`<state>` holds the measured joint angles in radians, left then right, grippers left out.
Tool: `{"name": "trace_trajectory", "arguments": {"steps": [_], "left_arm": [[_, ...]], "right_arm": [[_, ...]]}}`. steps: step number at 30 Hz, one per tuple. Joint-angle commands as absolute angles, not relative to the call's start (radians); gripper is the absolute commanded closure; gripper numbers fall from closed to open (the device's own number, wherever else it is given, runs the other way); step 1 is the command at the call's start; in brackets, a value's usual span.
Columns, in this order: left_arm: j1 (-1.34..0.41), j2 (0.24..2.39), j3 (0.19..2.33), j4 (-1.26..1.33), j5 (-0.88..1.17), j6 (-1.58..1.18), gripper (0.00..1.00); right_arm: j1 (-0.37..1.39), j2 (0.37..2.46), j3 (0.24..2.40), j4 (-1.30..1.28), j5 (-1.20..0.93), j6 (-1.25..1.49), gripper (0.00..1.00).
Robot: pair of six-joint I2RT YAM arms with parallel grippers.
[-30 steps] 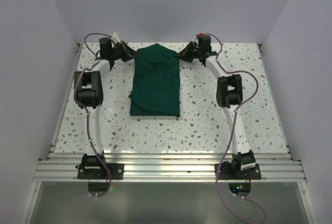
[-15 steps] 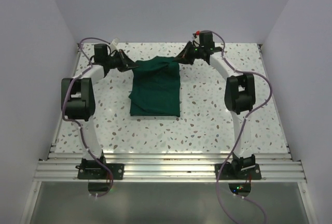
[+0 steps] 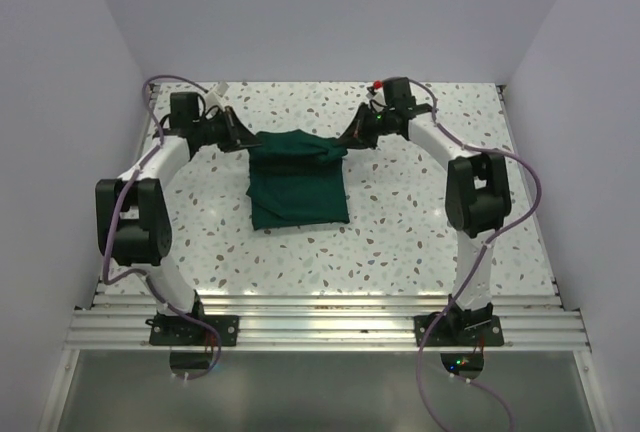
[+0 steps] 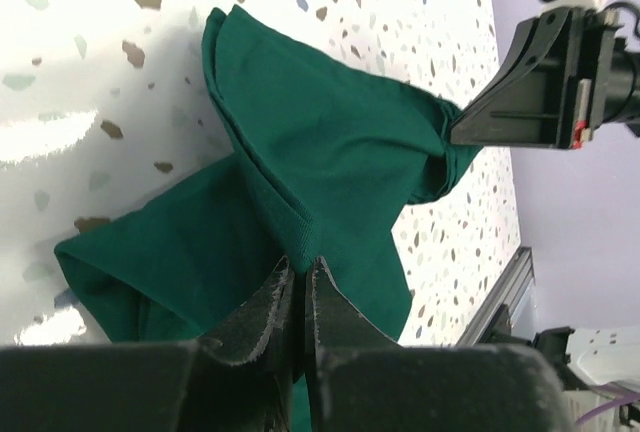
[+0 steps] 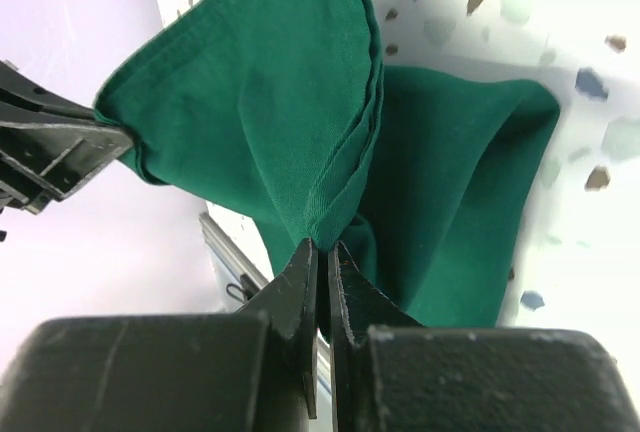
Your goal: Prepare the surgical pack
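**Both grippers pinch the far corners of the green cloth – a fold in hand**

The green cloth point(image 3: 298, 190) lies in the middle of the speckled table point(image 3: 420, 227), its near part flat and its far edge raised off the surface, slung between the two arms. The left gripper point(image 4: 300, 272) is clamped on the left far corner and the right gripper point(image 5: 322, 250) on the right far corner, each with its jaws tight on a bunched hem. No tray, gauze or instruments show in any view, so I judge the step to be folding the cloth – the far half over the near half. The next move calls for both corners to travel toward the near edge level and together, be lowered until hem meets hem, and only then be let go.
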<state>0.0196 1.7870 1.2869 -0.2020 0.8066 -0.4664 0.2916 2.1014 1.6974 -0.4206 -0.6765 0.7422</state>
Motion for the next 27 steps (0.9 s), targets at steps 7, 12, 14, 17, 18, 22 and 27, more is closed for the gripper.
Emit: {"name": "trace_trajectory", "arguments": {"steps": [7, 12, 14, 17, 18, 22, 27], "left_arm": [[0.025, 1.615, 1.106, -0.302, 0.798, -0.405, 1.00], [0.009, 1.569, 0.988, -0.316, 0.795, -0.397, 1.00], [0.008, 1.555, 0.968, -0.313, 0.798, -0.399, 1.00], [0.006, 1.539, 0.956, -0.324, 0.792, -0.397, 1.00], [0.006, 1.536, 0.956, -0.333, 0.788, -0.397, 1.00], [0.006, 1.528, 0.954, -0.354, 0.782, -0.388, 1.00], [0.006, 1.532, 0.934, -0.383, 0.773, -0.373, 0.97]], "right_arm": [[0.291, 1.970, 1.629, -0.515, -0.738, 0.664, 1.00], [0.290, 1.928, 1.531, -0.511, -0.739, 0.657, 1.00], [0.293, 1.921, 1.496, -0.514, -0.744, 0.653, 1.00], [0.296, 1.902, 1.464, -0.514, -0.747, 0.641, 1.00], [0.298, 1.899, 1.459, -0.520, -0.746, 0.637, 1.00], [0.299, 1.894, 1.445, -0.538, -0.747, 0.615, 1.00], [0.314, 1.902, 1.422, -0.537, -0.764, 0.607, 1.00]]}}
